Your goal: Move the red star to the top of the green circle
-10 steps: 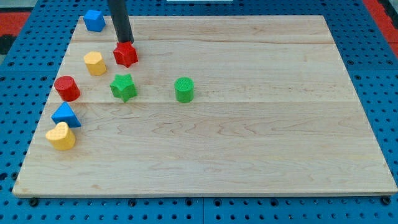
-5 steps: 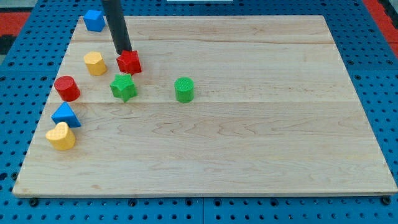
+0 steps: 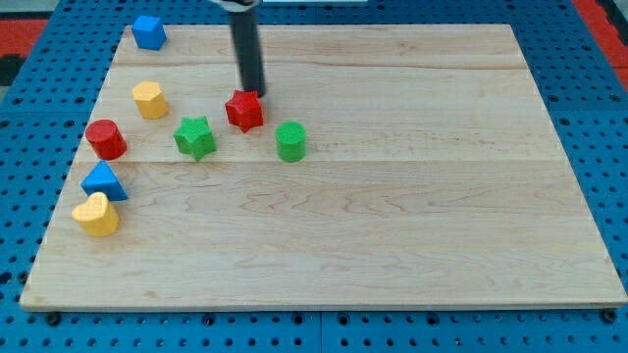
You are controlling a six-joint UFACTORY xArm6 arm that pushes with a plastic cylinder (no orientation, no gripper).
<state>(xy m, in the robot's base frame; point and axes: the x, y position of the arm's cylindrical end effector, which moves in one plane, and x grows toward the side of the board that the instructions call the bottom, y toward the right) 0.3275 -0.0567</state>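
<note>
The red star (image 3: 244, 111) lies on the wooden board, up and to the left of the green circle (image 3: 290, 141), with a small gap between them. My tip (image 3: 255, 93) stands just above the red star at its upper right edge, touching or nearly touching it. The rod rises from there to the view's top.
A green star (image 3: 195, 136) lies left of the red star. A yellow hexagon-like block (image 3: 150, 99), a red cylinder (image 3: 105, 139), a blue triangle (image 3: 103, 181) and a yellow heart (image 3: 96, 215) stand along the board's left side. A blue cube (image 3: 148, 31) sits at the top left corner.
The red star has slid right and slightly down, from beside the yellow block to near the green circle. My tip moved right with it.
</note>
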